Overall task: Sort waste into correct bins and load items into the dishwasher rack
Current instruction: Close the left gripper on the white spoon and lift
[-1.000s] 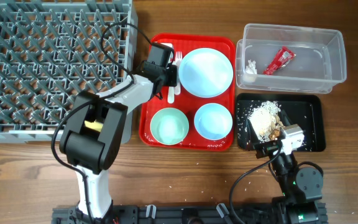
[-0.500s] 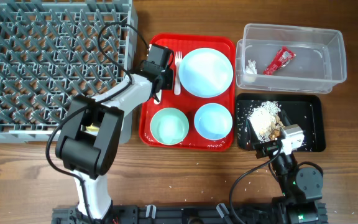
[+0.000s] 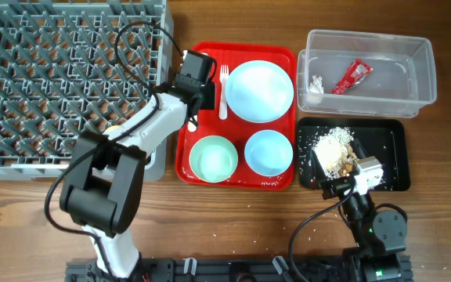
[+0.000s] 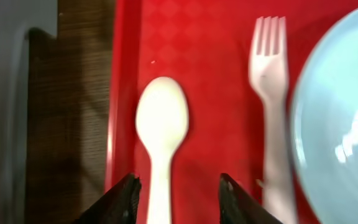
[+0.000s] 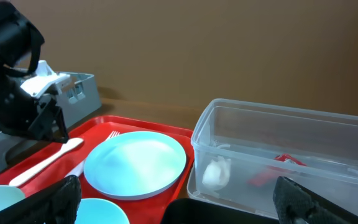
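Overhead, I count one grey dishwasher rack (image 3: 61, 78) at the far left and one red tray (image 3: 237, 50) beside it. The tray carries one pale-blue plate (image 3: 259, 91), two bowls and one white fork (image 3: 224, 86). The pale-green bowl (image 3: 214, 157) and the pale-blue bowl (image 3: 268, 151) sit side by side on the near half. The fork lies just left of the plate. My left gripper (image 3: 203, 100) hangs over the tray's left strip, next to the fork. To the right are two bins. The clear tub (image 3: 413, 70) holds one red wrapper (image 3: 351, 76) and one white tissue scrap (image 3: 315, 84). The black tray (image 3: 394, 157) in front of it holds one heap of food leftovers (image 3: 333, 149). My right arm (image 3: 366, 174) sits at that tray's near edge.

Left wrist: I see one white spoon (image 4: 160, 124) lying flat on the red tray, bowl end away from me. The fork is parallel on its right and the plate's rim is at the far right. My two fingers stand spread, one on each side of the spoon's handle. There is red tray showing between each finger and the handle.

Right wrist: the right gripper (image 5: 179, 208) has its two fingers wide apart at the bottom corners, with nothing between them. Beyond it I see the plate, the tub with its wrapper and tissue, and the left gripper near the spoon's bowl end.
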